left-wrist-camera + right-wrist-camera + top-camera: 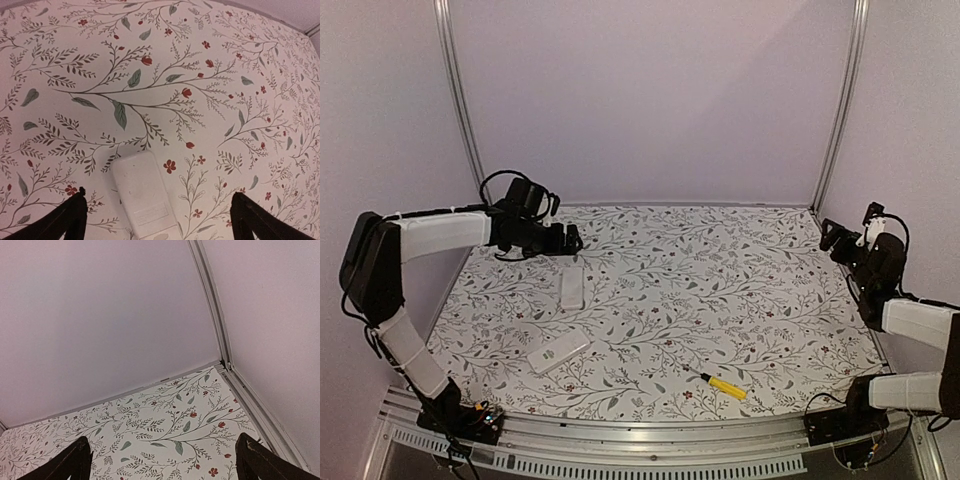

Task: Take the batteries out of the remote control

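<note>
A white remote lies on the floral tabletop at the back left. In the left wrist view it lies back side up with its battery cover panel shut. A second white remote-like slab lies nearer the front. No batteries show in any view. My left gripper hovers just behind the first remote, open and empty, with the remote's far end below and between the fingers. My right gripper is raised at the far right, open and empty, facing the back corner.
A yellow-handled screwdriver lies on the table at the front, right of centre. Walls close the back and both sides, with a metal rail along the right edge. A metal frame runs along the front.
</note>
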`<move>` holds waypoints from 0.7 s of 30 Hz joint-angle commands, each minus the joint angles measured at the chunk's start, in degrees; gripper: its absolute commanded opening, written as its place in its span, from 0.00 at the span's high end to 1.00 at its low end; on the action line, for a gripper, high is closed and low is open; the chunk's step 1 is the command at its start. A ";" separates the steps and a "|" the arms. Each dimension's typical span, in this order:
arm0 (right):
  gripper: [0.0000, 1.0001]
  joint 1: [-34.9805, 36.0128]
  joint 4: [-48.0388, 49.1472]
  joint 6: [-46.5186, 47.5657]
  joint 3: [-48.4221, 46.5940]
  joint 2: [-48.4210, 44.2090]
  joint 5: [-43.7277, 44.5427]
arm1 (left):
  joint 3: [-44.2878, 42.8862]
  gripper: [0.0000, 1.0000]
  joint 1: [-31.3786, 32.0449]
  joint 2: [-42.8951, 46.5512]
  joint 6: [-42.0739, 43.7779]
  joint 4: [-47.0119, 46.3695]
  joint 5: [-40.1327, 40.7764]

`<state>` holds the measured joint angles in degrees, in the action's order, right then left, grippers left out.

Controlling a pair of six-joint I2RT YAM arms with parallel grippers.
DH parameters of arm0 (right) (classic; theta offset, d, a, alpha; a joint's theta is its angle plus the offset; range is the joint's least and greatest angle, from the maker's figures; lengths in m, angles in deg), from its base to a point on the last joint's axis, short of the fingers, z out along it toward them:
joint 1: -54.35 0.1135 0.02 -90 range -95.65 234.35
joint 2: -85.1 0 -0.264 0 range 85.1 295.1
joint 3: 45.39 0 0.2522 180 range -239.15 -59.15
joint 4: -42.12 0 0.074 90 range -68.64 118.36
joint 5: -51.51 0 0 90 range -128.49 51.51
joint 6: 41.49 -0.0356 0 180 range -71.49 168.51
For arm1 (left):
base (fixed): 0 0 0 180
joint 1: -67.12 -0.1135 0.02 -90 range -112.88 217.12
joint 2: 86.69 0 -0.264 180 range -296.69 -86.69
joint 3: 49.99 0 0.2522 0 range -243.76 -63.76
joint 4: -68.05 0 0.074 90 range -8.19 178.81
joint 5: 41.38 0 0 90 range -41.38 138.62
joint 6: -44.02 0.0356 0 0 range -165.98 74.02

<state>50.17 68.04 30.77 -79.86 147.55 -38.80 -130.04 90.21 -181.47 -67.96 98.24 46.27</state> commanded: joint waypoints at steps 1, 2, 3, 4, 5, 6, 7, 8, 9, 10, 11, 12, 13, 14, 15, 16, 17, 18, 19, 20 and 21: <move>0.01 1.31 1.75 0.85 -0.52 1.37 -2.38 | 0.76 0.00 1.26 -5.78 3.18 4.57 1.35; 0.01 1.49 1.92 0.94 -0.48 1.84 -2.06 | 1.03 0.00 1.40 -6.83 3.09 4.23 1.26; 0.01 1.61 2.08 1.01 -0.59 2.40 -1.79 | 0.84 0.00 1.61 -7.78 3.23 4.31 0.88; 0.01 1.70 2.15 1.16 -0.75 2.82 -1.64 | 0.47 0.00 1.95 -8.61 3.44 4.67 0.79; 0.01 1.84 2.11 1.20 -0.92 3.40 -1.66 | 0.30 0.00 2.41 -9.48 3.70 4.90 1.14; 0.01 2.00 2.08 1.34 -1.13 3.78 -1.70 | 0.34 0.00 3.01 -10.02 4.00 4.87 1.20; 0.01 2.25 2.13 1.59 -1.31 4.45 -1.68 | 0.17 0.00 3.65 -10.71 4.31 4.96 1.39; 0.01 2.60 2.09 1.84 -1.50 4.72 -1.44 | -0.17 0.00 4.26 -11.55 4.57 5.45 1.90; 0.01 2.74 2.03 2.18 -1.60 5.05 -1.34 | -0.63 0.00 4.77 -12.34 4.74 6.29 2.16; 0.01 2.80 2.06 2.31 -1.61 5.40 -1.14 | -1.13 0.00 5.24 -13.18 4.83 6.86 2.17; 0.01 2.80 2.07 2.35 -1.61 5.51 -1.03 | -1.49 0.00 5.43 -13.92 4.79 7.33 3.47; 0.01 2.86 2.07 2.44 -1.61 5.63 -0.85 | -1.83 0.00 5.61 -14.53 4.76 7.69 4.29; 0.01 2.84 2.07 2.52 -1.61 5.65 -0.63 | -2.05 0.00 5.76 -15.08 4.75 8.14 5.22; 0.01 2.82 2.00 2.53 -1.61 5.61 -0.61 | -2.21 0.00 5.93 -15.48 4.88 8.60 6.38; 0.01 2.86 1.98 2.53 -1.61 5.54 -0.58 | -2.34 0.00 6.14 -15.70 5.14 8.91 7.48; 0.01 2.91 1.98 2.53 -1.54 5.36 -0.56 | -2.44 0.00 6.38 -15.86 5.29 9.03 8.26; 0.01 2.91 1.98 2.53 -1.46 5.19 -0.64 | -2.41 0.00 6.42 -16.00 5.43 9.12 8.72; 0.01 2.92 1.99 2.53 -1.40 4.98 -0.58 | -2.49 0.00 6.52 -16.17 5.45 9.26 9.02; 0.01 2.88 1.98 2.58 -1.36 4.96 -0.42 | -2.58 0.00 6.59 -16.40 5.51 9.36 9.29; 0.01 2.88 1.98 2.55 -1.35 4.96 -0.35 | -2.66 0.00 6.76 -16.59 5.66 9.47 9.51; 0.01 2.90 1.98 2.57 -1.35 4.96 -0.35 | -2.82 0.00 6.93 -16.76 5.83 9.64 9.88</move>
<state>52.81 69.44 32.80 -80.23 152.78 -39.68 -131.22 96.13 -196.99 -63.32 106.22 53.17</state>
